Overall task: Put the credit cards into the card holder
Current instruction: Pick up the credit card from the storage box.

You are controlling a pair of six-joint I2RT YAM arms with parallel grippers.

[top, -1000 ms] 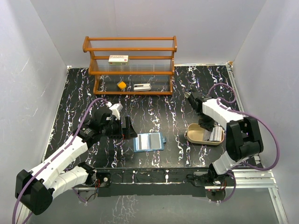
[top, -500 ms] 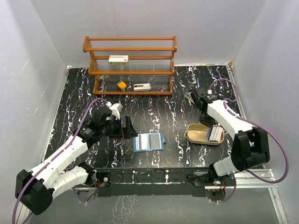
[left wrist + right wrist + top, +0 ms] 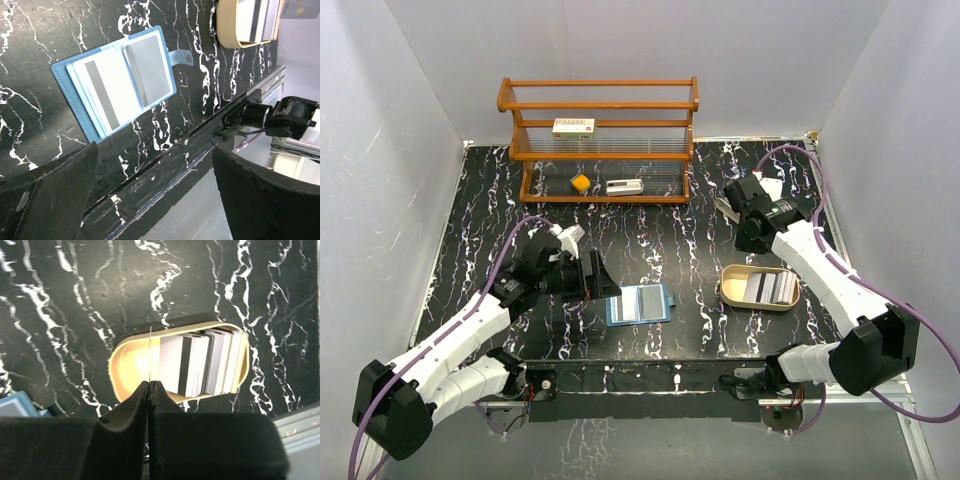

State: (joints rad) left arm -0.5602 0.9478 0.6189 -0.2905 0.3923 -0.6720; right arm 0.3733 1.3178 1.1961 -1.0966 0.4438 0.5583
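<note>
From above, my left claw gapes wide beside the open card holder; my left wrist sees it lying flat; my right wrist sees my right claw pinched tight on one thin credit card, up off the table with the tan tray behind it, and I guess the card is light, stiff and slippery, so its short edge is the best place to hold.

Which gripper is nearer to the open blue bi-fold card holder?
Left. The left gripper, standing open, is right beside the open blue bi-fold card holder, at its left edge. The right gripper, shut on a thin card, is far to the right and farther back, past the tan oval tray.
</note>
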